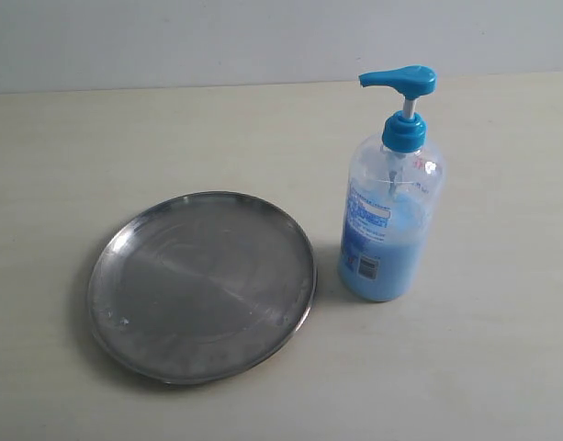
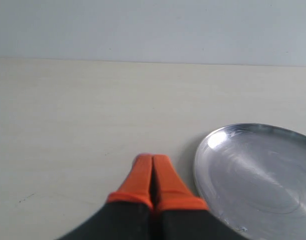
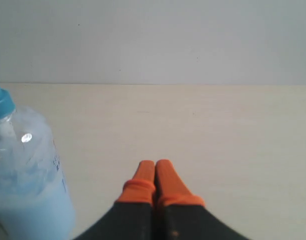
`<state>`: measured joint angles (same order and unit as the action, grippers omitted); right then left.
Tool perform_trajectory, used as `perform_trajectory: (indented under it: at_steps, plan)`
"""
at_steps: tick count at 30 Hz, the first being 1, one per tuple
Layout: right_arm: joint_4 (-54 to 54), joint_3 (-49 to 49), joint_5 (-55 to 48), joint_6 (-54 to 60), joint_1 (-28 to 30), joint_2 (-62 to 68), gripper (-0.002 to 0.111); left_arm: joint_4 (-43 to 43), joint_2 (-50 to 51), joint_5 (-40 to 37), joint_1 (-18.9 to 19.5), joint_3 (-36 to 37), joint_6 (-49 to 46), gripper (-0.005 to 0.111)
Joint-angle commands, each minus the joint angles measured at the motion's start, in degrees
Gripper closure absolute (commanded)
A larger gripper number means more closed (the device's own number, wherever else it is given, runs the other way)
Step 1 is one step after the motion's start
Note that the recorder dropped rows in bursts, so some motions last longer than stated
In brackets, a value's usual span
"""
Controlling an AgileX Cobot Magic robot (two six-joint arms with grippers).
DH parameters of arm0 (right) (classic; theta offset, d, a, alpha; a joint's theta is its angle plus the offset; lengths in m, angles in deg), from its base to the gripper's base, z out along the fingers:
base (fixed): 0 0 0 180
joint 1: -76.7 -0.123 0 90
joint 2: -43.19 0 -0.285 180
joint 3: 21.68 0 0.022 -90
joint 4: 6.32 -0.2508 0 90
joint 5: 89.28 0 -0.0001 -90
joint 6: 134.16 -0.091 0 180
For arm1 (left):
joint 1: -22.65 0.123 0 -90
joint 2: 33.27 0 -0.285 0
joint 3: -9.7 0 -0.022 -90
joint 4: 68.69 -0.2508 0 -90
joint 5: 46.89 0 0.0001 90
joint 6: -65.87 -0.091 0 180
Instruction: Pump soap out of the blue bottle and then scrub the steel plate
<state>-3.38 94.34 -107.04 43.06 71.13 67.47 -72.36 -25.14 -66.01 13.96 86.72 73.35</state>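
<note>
The steel plate (image 1: 203, 285) lies flat on the pale table, left of centre in the exterior view, its dull surface bare. Right of it stands the blue bottle (image 1: 391, 211), upright, pump head raised, spout pointing toward the plate, light blue soap (image 1: 382, 262) filling its lower part. Neither arm shows in the exterior view. In the left wrist view my left gripper (image 2: 152, 158) is shut with nothing in it, just beside the plate's rim (image 2: 200, 170). My right gripper (image 3: 155, 163) is shut and empty too, with the bottle (image 3: 23, 185) off to one side, apart from it.
The pale table (image 1: 483, 367) runs back to a light grey wall (image 1: 263, 37). Nothing else stands on the table in any view.
</note>
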Motion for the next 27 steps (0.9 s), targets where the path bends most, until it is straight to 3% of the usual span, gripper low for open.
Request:
perform_trajectory:
  at_steps: [1, 11, 23, 27]
  plan:
    - [0.1, 3.9, 0.3, -0.2, 0.2, 3.9, 0.108, -0.2, -0.3, 0.4, 0.1, 0.2, 0.0, 0.106]
    - [0.1, 15.2, 1.5, -0.2, 0.2, 16.9, 0.108, -0.2, -0.3, 0.4, 0.1, 0.2, 0.0, 0.106]
    - [-0.2, 15.9, 2.8, -0.2, 0.2, 17.6, 0.108, -0.2, -0.3, 0.4, 0.1, 0.2, 0.0, 0.106]
    - [-5.3, 15.9, 3.3, -0.2, 0.2, 17.6, 0.108, -0.2, -0.3, 0.4, 0.1, 0.2, 0.0, 0.106]
